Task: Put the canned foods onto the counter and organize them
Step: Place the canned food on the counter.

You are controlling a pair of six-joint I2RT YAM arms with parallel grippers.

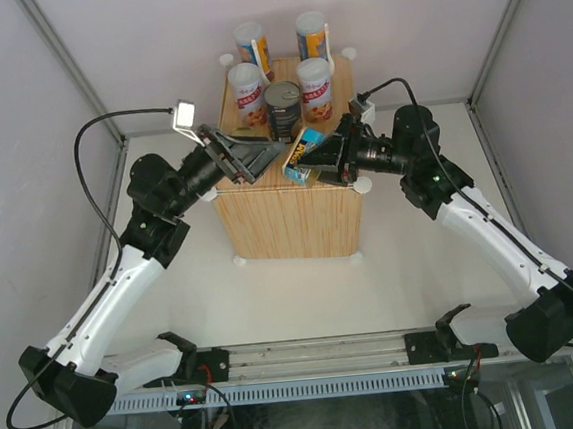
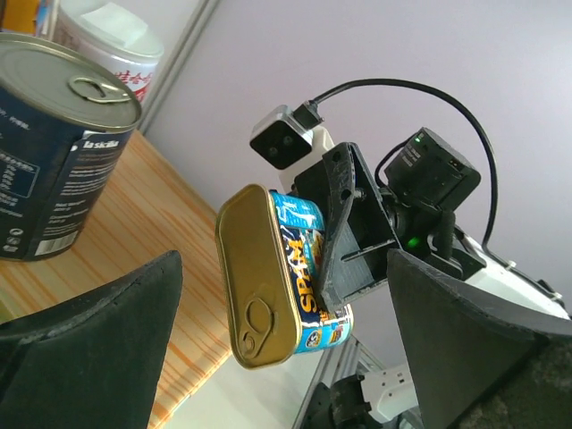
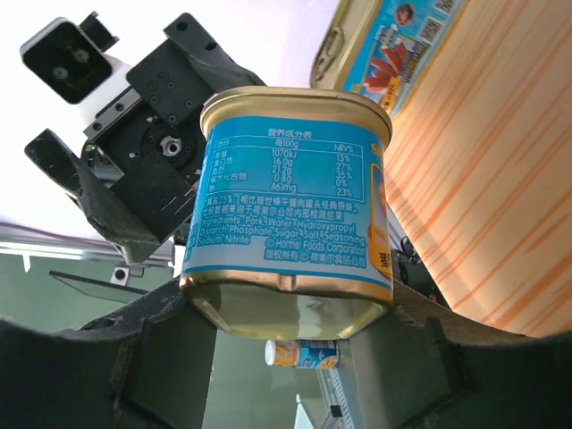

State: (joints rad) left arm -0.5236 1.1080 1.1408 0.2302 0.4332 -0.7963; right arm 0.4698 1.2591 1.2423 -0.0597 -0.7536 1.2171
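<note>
My right gripper [image 1: 304, 159] is shut on a flat gold-blue tin [image 3: 290, 210], and holds it in the air over the front edge of the wood-grain counter [image 1: 287, 219]. My left gripper [image 1: 273, 153] faces it from the left with its jaws wide open. The same tin [image 2: 268, 277] hangs just ahead of my left fingers without touching them. A second flat tin [image 3: 384, 45] lies on the counter top [image 3: 500, 179]. Behind it stand the dark can [image 1: 283, 109], two white-red cans [image 1: 248, 92] [image 1: 314, 82] and two tall blue-orange cylinders [image 1: 250, 45] [image 1: 311, 34].
White round knobs [image 1: 362, 184] mark the counter's corners. The dark can [image 2: 54, 152] stands close to my left gripper's left finger. Pale enclosure walls close in on three sides. An aluminium rail [image 1: 321, 384] runs along the near edge between the arm bases.
</note>
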